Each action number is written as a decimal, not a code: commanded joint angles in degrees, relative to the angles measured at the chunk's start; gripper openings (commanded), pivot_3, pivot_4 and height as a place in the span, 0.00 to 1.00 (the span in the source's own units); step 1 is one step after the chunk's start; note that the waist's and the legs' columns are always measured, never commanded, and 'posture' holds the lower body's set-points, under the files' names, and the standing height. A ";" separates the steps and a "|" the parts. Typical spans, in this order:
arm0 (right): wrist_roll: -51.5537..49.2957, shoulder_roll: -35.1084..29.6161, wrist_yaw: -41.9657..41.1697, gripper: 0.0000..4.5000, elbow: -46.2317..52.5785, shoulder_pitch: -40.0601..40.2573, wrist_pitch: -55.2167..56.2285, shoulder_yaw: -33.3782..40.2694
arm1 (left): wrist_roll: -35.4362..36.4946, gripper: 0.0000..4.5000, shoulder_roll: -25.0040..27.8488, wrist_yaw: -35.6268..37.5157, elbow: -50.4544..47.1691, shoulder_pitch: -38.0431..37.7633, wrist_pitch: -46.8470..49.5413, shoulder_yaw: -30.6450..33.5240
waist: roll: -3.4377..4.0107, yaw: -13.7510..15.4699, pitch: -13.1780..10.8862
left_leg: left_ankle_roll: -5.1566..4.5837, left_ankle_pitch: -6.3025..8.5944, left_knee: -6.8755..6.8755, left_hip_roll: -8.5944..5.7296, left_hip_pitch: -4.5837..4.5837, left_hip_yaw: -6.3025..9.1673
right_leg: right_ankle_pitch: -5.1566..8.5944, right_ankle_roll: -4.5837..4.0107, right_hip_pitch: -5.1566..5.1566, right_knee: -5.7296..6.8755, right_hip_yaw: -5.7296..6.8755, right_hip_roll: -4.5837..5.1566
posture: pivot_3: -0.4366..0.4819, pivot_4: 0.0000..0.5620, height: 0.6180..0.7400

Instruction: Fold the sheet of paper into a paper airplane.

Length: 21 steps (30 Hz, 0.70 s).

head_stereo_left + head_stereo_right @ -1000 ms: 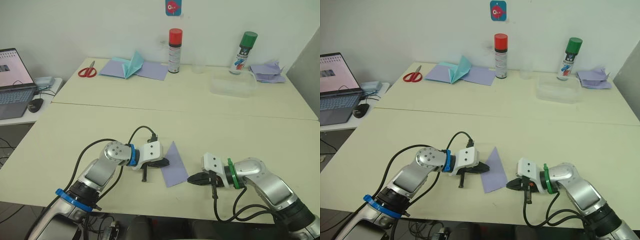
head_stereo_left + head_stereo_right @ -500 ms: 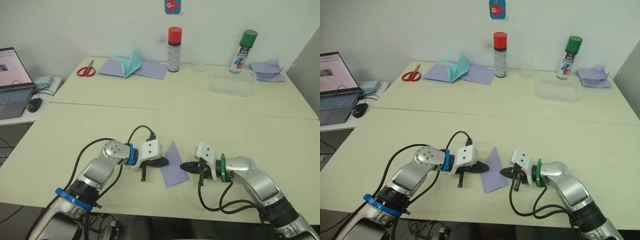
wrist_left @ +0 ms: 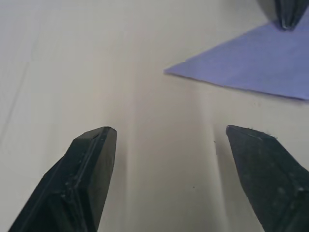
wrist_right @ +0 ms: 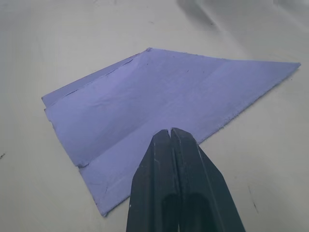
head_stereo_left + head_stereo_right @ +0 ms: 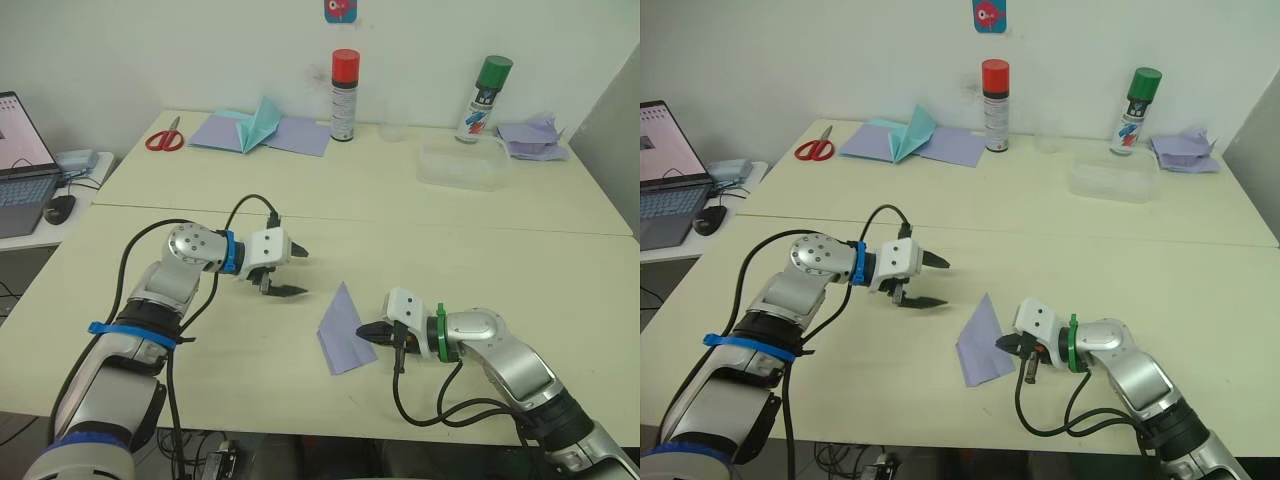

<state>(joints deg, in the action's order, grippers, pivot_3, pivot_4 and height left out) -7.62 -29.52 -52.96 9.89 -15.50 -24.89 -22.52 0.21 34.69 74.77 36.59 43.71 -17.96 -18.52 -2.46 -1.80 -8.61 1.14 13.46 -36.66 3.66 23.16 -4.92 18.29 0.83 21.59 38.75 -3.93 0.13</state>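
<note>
The lavender-purple folded paper wedge [image 5: 341,330] lies flat on the pale desk [image 5: 480,250], just ahead of the right pincer [image 5: 369,333], whose fingers are pressed together at its edge. The left pincer [image 5: 295,272] hovers apart, nearby. Thin, light, slippery paper probably slides; pinch the layered long edge.

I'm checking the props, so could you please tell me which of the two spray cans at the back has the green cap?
The right can, beside the clear tub; the other can, near the teal plane, has a red cap.
</note>
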 commanded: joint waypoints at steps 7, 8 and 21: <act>1.45 0.03 0.69 0.00 -2.60 0.66 -2.19 -1.19 | -7.02 0.85 -8.14 -1.37 17.03 9.40 -23.06 -2.90 | -0.03 -0.15 0.00 | -0.01 -0.01 -0.25 0.01 0.69 0.02 | -0.11 0.10 0.64 0.20 0.07 -0.21 | 0.48 0.27 1.00; 1.47 0.05 0.76 0.00 -2.60 0.70 -2.22 -1.14 | -6.96 0.85 -8.82 -0.99 17.59 9.56 -24.06 -2.91 | -0.03 -0.18 0.00 | -0.01 -0.01 -0.25 0.01 0.68 0.01 | -0.12 0.11 0.64 0.20 0.07 -0.23 | 0.48 0.27 1.00; 1.31 -0.09 1.21 0.00 -2.22 0.92 -3.14 -0.50 | -4.77 0.85 -9.84 6.40 19.19 10.48 -29.81 -1.70 | -0.02 -0.07 0.00 | -0.01 -0.01 -0.28 0.02 0.71 0.08 | -0.14 0.17 0.62 0.22 0.14 -0.47 | 0.48 0.27 1.00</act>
<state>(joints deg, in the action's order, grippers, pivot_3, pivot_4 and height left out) -7.82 -28.79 -52.39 9.98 -15.93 -25.54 -21.84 -4.56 24.05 81.81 55.04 52.82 -46.57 -21.01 -2.48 -1.87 -8.61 1.13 13.45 -36.94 3.68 23.86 -4.84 18.15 1.00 22.21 38.97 -3.80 -0.34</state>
